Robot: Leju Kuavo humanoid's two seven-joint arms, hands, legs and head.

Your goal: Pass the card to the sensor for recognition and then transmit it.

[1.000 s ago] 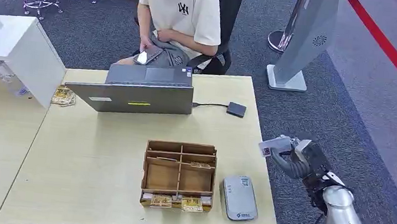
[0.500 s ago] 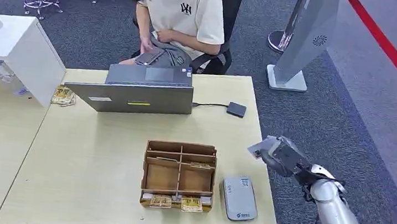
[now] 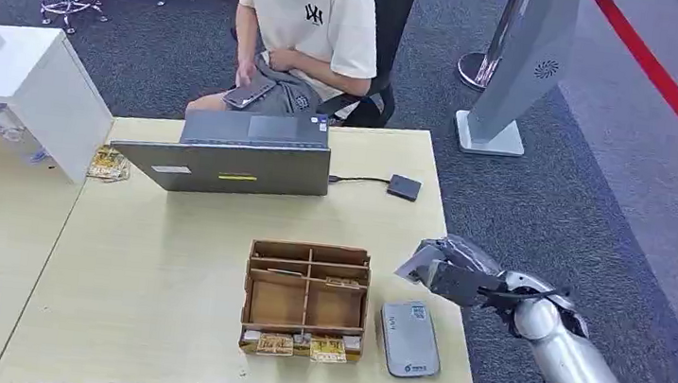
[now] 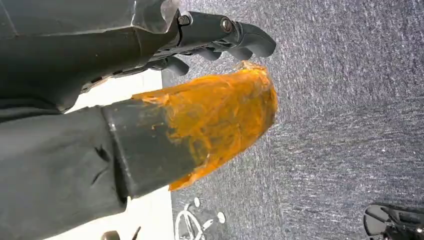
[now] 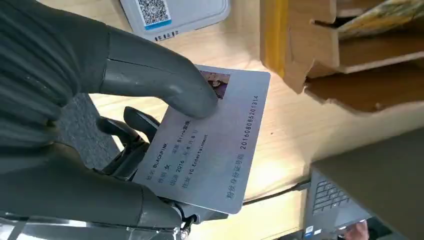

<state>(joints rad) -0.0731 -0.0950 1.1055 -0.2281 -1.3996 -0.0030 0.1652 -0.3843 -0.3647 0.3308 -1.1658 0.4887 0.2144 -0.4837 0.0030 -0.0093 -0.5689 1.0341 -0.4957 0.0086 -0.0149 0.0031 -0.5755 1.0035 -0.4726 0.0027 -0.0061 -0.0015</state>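
Observation:
My right hand point(image 3: 456, 273) hovers over the table's right edge and pinches a pale printed card point(image 5: 215, 150) between thumb and fingers; the card point(image 3: 412, 263) points toward the wooden box. Just below it on the table lies the grey card sensor point(image 3: 408, 338), a flat reader with a QR label point(image 5: 170, 15). The card is above and a little beyond the sensor, not touching it. My left hand point(image 4: 165, 95) hangs beside the table over carpet, its thumb wrapped in orange tape, with nothing held in it.
A wooden compartment box point(image 3: 306, 299) with cards along its front stands left of the sensor. A laptop point(image 3: 234, 154) and a small black device point(image 3: 403, 187) on a cable sit at the far edge. A person point(image 3: 305, 26) sits behind the table. A white stand point(image 3: 519, 68) rises at the right.
My right hand has carried the card leftward from off the table's right side to above the table edge, lowering it toward the sensor. The person has shifted slightly.

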